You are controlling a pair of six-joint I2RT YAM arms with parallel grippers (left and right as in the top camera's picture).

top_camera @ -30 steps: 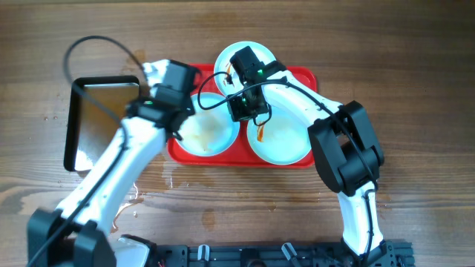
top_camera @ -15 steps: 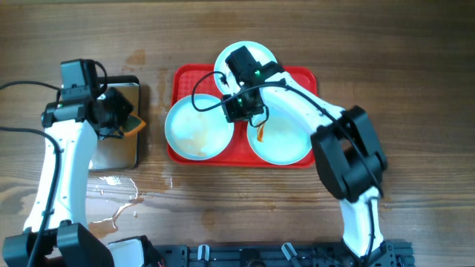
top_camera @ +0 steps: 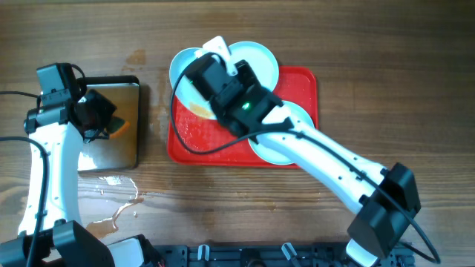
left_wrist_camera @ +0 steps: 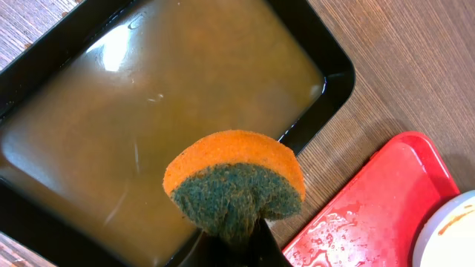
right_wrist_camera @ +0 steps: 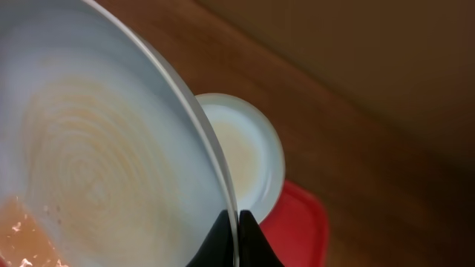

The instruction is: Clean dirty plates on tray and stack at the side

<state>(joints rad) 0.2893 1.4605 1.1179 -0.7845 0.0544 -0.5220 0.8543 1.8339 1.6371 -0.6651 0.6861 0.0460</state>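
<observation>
- right hand (right_wrist_camera: 234, 236) is clamped on the rim of one plate (top_camera: 182, 74), fingers pinched tight w/ the edge between them
- that held plate is up off the tray (top_camera: 194, 139) and tilted. It hangs around the tray's 10-11 o'clock corner, partly out past the rim over the desk (top_camera: 371, 44)
- it's not clean: brownish-orange film across the inside in the right wrist cam, plus an orange-ish smear near its 5 o'clock edge from overhead
- 2nd plate (top_camera: 260, 63) sits at the tray's 12 o'clock, poking out over the far rim. It has a pale yellowish tint in the middle
- 3rd plate (top_camera: 269, 152) lies flat at approx 4 o'clock on the tray. The right arm crosses over most of it, so can't tell how dirty it is
- left hand (left_wrist_camera: 231, 243) is squeezed together on a sponge (left_wrist_camera: 234, 178), gripping its bottom edge. Sponge is orange w/ the green scrubby face toward the wrist cam
- sponge hangs over the dark pan (left_wrist_camera: 335, 74), toward the pan's 3 o'clock side from overhead. It's not touching the liquid
- pan is full of murky brown water (left_wrist_camera: 148, 111). It sits on the desk at 9 o'clock from the tray, near but not touching
- bare tray floor around 7-8 o'clock looks wet, w/ droplets on the red plastic
- puddle (top_camera: 119, 199) on the desk just past the pan's 6 o'clock edge
</observation>
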